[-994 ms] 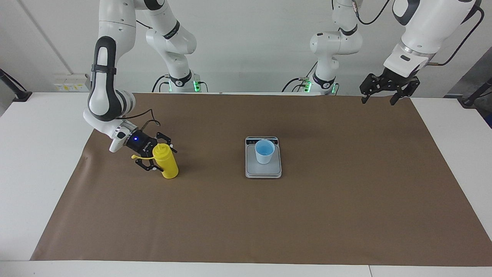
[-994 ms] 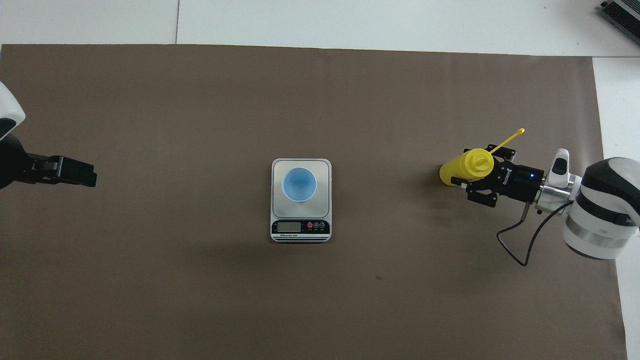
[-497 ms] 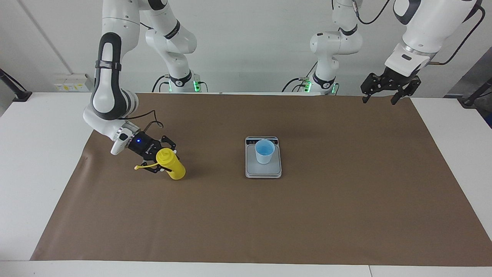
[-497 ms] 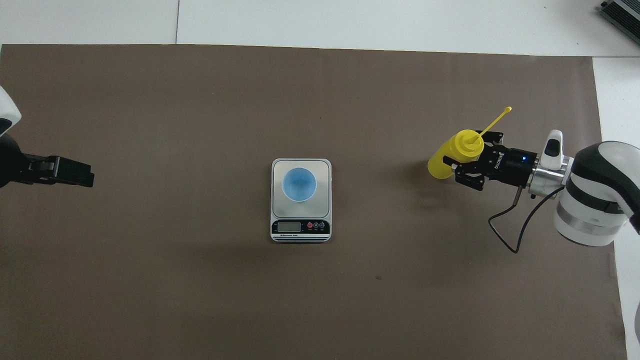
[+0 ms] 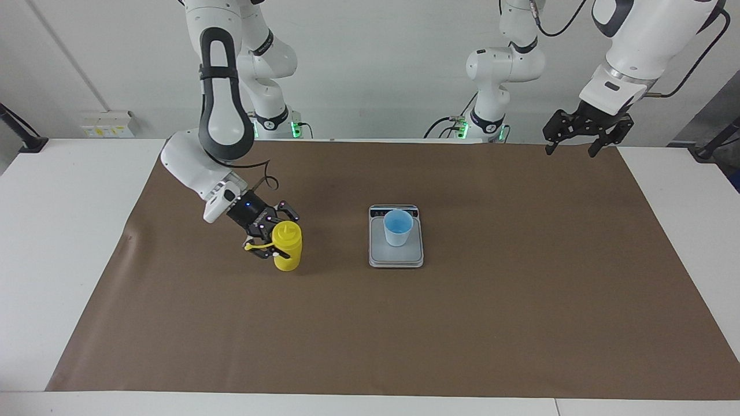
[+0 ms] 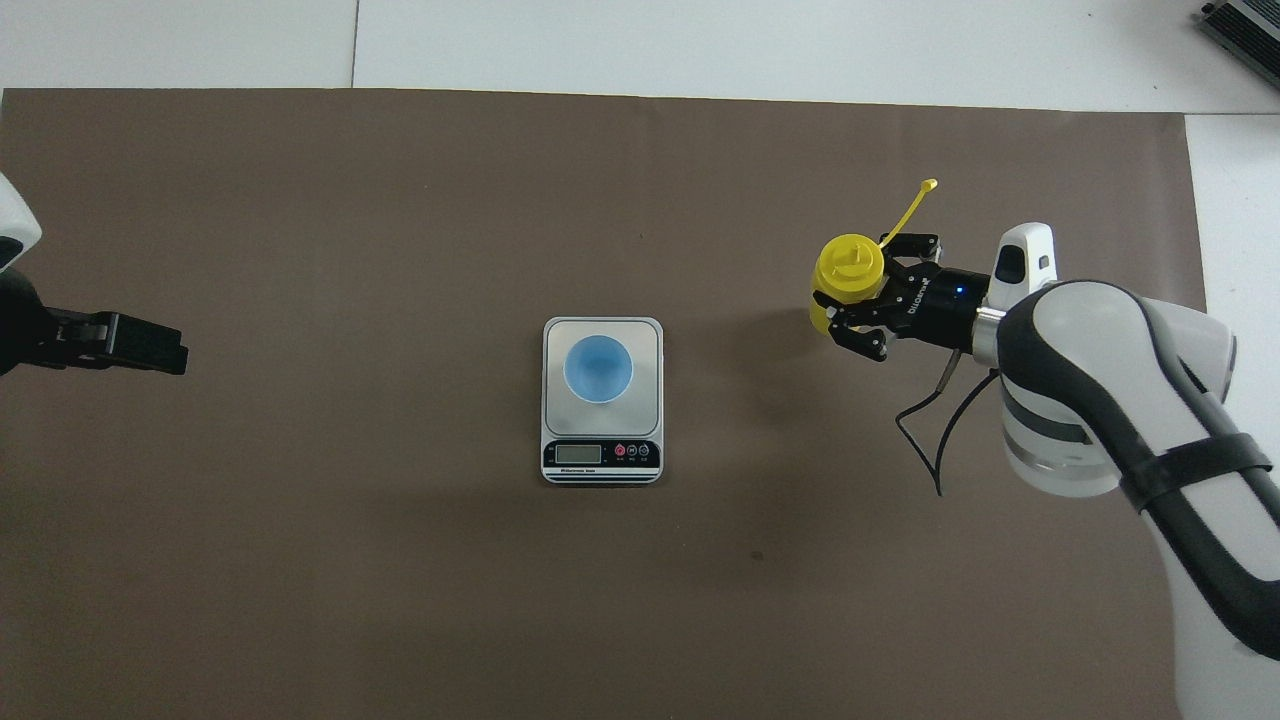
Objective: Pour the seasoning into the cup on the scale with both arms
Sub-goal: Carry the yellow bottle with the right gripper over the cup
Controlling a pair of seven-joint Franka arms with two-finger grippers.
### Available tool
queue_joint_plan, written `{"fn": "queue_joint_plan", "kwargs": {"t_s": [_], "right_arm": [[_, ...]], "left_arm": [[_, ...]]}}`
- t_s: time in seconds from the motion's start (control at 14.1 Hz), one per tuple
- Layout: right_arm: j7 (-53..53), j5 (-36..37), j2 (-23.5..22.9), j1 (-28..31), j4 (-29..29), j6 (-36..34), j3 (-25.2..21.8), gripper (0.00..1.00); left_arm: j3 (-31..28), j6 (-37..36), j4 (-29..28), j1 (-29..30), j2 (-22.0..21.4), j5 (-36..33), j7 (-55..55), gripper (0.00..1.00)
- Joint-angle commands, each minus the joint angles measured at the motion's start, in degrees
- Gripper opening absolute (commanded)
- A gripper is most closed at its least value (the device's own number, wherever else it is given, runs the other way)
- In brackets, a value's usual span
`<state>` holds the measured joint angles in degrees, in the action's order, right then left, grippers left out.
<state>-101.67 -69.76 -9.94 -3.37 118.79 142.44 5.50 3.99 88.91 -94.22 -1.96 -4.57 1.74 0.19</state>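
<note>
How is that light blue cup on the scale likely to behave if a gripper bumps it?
The cup looks small and thin-walled, so probably light and easily shoved. It tapers to a narrow base, so it may tip rather than slide. It stands loose on the smooth plate of the scale, so it could skid off.

Yellow bottle (image 5: 287,249), light-blue cup (image 5: 398,227), brown mat (image 5: 462,323)

No legible text; scale (image 6: 602,400) display and right gripper (image 6: 868,308) lettering unreadable.
</note>
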Motion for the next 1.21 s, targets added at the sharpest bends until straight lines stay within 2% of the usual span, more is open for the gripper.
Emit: {"fn": "queue_joint_plan", "kwargs": {"t_s": [0.0,0.21,0.36,0.5,0.64,0.78,0.92,1.14], "right_arm": [[11.0,7.94,-0.6,-6.79,-2.15,9.21,-0.05,0.11],[22.18,18.57,-1.84,-12.26,-2.95,14.96,-0.23,0.11],[28.24,27.09,-2.19,-13.15,-4.0,15.32,-0.14,0.11],[35.53,35.36,-2.8,-14.47,-5.05,15.14,-0.23,0.01],[41.78,44.84,-2.98,-15.08,-6.2,14.27,-0.23,0.0],[43.92,58.7,-3.59,-15.35,-7.95,12.96,-0.23,0.0],[47.06,69.63,-3.77,-15.52,-10.06,9.36,-0.23,0.0],[52.52,88.77,-3.69,-18.24,-11.74,4.69,-0.14,0.0]], "left_arm": [[-0.12,-0.93,-0.61,-0.5,-1.15,-0.86,-0.28,1.0],[-0.12,-0.85,-0.52,-0.59,-1.15,-0.86,-0.28,1.0],[-0.04,-0.84,-0.61,-0.76,-1.15,-0.86,-0.28,1.0],[-0.03,-0.76,-0.61,-0.76,-1.15,-0.86,-0.28,1.0],[-0.03,-0.93,-0.61,-0.76,-1.15,-0.86,-0.28,1.0],[-0.03,-1.02,-0.61,-0.85,-1.15,-0.86,-0.28,1.0],[-0.03,-1.11,-0.61,-0.85,-1.15,-0.86,-0.28,1.0],[0.05,-0.85,-0.61,-0.85,-1.15,-0.86,-0.28,1.0]]}}
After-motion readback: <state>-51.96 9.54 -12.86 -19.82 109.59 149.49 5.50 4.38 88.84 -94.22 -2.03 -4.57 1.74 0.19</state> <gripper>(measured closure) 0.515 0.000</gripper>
